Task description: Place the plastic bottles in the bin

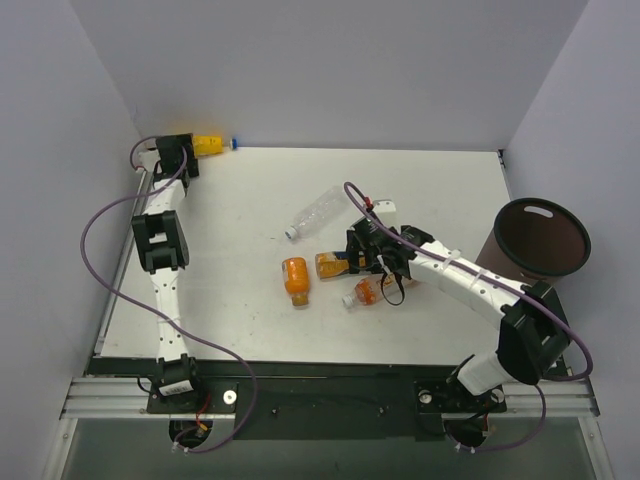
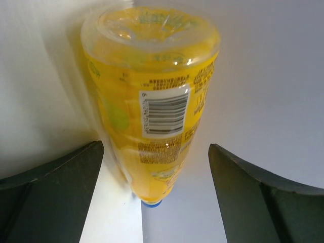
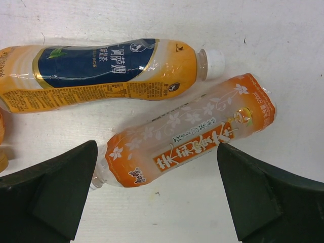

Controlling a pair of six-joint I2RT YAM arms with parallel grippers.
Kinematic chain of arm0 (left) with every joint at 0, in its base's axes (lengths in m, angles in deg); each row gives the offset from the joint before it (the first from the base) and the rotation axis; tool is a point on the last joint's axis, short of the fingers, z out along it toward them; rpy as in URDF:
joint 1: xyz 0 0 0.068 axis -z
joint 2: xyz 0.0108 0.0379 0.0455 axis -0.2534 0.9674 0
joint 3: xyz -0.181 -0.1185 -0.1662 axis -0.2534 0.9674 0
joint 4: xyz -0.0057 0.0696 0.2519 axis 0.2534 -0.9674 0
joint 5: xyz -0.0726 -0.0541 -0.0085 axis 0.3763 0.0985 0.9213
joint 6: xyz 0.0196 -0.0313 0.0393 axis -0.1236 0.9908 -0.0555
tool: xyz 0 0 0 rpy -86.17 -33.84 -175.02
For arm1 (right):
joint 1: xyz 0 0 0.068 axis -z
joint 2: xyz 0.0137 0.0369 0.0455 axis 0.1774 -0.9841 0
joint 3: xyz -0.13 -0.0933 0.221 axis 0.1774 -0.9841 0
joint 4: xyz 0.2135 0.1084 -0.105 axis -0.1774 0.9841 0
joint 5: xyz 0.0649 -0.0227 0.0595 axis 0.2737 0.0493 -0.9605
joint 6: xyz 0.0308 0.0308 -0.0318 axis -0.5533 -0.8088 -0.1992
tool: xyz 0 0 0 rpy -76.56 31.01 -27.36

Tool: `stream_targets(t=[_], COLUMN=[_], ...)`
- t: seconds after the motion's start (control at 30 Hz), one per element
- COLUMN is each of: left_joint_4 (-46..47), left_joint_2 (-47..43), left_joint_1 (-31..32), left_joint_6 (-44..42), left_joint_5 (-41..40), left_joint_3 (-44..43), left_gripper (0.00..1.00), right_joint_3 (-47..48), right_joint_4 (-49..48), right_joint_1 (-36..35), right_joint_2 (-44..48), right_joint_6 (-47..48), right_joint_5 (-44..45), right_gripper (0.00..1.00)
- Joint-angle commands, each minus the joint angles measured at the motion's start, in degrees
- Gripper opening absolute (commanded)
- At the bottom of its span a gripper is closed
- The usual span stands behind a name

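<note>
"Top external: where were the bottles?"
"Three glossy orange bottles (image 1: 296, 278) and a clear bottle (image 1: 320, 212) lay centrally. The round, tapered brown bin (image 1: 493, 255) stood far right."
"Grippers?"
"Both gaped: left gripper (image 2: 156, 148) around the smooth yellow bottle (image 2: 152, 101) in the far-left corner, right gripper (image 3: 156, 152) around a flower-labelled bottle (image 3: 187, 131), gaps either side."

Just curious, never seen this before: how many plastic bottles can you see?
5. Yellow bottle at the far left corner; clear bottle in the middle; three orange bottles clustered just nearer than it. The bin's dark inside could hide more.
</note>
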State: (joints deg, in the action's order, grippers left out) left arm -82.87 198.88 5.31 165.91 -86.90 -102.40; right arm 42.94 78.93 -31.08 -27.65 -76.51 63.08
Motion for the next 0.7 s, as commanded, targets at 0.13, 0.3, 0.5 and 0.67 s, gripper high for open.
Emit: stream_targets(t=[0.13, 0.3, 0.5, 0.67], left_joint_4=[0.92, -3.65, -5.59, -3.05], left_joint_2=[5.29, 4.86, 4.07, 1.96], left_joint_1=[-0.57, -0.13, -0.13, -0.13], left_joint_6=[6.47, 6.47, 6.56, 7.44], left_joint_5=[-3.24, -5.96, -5.88, -3.87], left_joint_3=[-6.49, -7.02, -6.05, -2.12], left_gripper=[0.97, 0.97, 0.78, 0.69], right_joint_3=[3.63, 3.81, 3.55, 2.84], right_joint_4=[1.50, 1.42, 1.06, 0.45], right_joint_1=[-0.18, 0.43, 2.27, 2.54], right_joint_2=[-2.63, -2.55, -1.14, 0.00], right_joint_6=[0.65, -0.41, -0.94, -1.37], right_joint_5=[1.82, 0.86, -0.28, -0.99], right_gripper=[0.98, 0.98, 0.98, 0.98])
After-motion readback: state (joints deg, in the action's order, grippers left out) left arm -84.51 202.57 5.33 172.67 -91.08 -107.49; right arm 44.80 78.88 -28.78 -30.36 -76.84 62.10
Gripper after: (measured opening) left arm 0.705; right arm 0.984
